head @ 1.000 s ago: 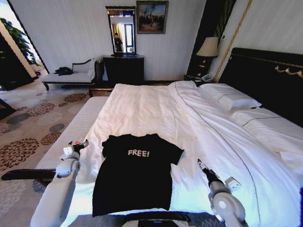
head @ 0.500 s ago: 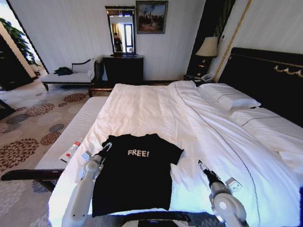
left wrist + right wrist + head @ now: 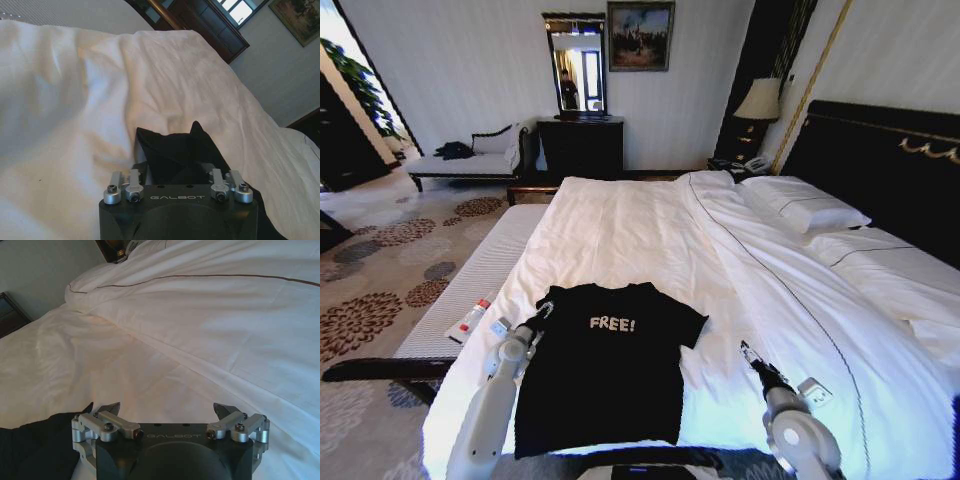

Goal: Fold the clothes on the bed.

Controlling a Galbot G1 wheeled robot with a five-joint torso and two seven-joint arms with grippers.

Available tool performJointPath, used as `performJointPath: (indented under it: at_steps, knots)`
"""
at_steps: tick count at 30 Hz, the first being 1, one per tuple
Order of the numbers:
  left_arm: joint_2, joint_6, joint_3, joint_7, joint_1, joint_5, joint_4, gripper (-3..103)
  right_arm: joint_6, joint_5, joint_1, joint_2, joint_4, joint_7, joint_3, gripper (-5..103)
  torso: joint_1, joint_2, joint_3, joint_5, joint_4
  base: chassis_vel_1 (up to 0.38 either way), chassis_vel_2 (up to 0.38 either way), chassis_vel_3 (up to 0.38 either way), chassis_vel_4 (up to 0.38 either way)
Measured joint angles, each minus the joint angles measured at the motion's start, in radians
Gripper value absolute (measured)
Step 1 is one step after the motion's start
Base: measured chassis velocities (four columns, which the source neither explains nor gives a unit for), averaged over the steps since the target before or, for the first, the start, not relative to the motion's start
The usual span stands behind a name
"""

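The left gripper (image 3: 546, 309) is closing on the T-shirt's sleeve at the shirt's ten o'clock corner. The right gripper (image 3: 747, 349) is hovering spread wide at its three o'clock. The shirt is lying flat on the bed (image 3: 650, 225).

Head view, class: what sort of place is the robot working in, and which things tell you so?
Most likely a hotel bedroom. A large bed with white pillows and a dark headboard, a bedside lamp, and a patterned carpet all suggest it.
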Motion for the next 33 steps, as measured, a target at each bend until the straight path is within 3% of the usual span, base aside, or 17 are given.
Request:
performJointPath:
  at_steps: [3, 7, 10, 14, 33]
  knots:
    - [0.0, 0.009, 0.0, -0.001, 0.004, 0.001, -0.002, 39, 0.0, -0.003, -0.004, 0.001, 0.003, 0.0, 0.0, 100, 0.0, 0.0, 0.0, 0.0, -0.0001, 0.0, 0.0, 0.0, 0.0]
    - [0.004, 0.017, -0.004, -0.003, 0.008, 0.003, -0.008, 28, 0.001, -0.007, -0.006, 0.002, 0.003, 0.0, 0.001, 100, 0.0, 0.0, 0.0, -0.0001, -0.0001, 0.0, 0.0, 0.0, 0.0]
    - [0.016, 0.019, -0.017, -0.004, 0.012, 0.01, -0.014, 12, 0.002, -0.01, -0.008, 0.004, 0.003, 0.001, 0.002, 100, 0.0, 0.0, 0.0, 0.0, -0.0001, 0.0, 0.0, 0.0, 0.0]
    - [0.036, 0.018, -0.035, -0.003, 0.013, 0.025, -0.013, 3, 0.003, -0.014, -0.008, 0.007, 0.002, 0.001, 0.001, 100, 0.0, 0.0, 0.0, -0.0001, -0.0001, 0.0, 0.0, 0.0, 0.0]
    - [0.066, -0.003, -0.105, 0.004, 0.015, 0.051, 0.027, 2, 0.007, -0.021, -0.008, 0.001, -0.004, 0.004, -0.007, 100, 0.0, 0.0, 0.0, 0.0, -0.0002, 0.0, 0.0, 0.0, 0.0]
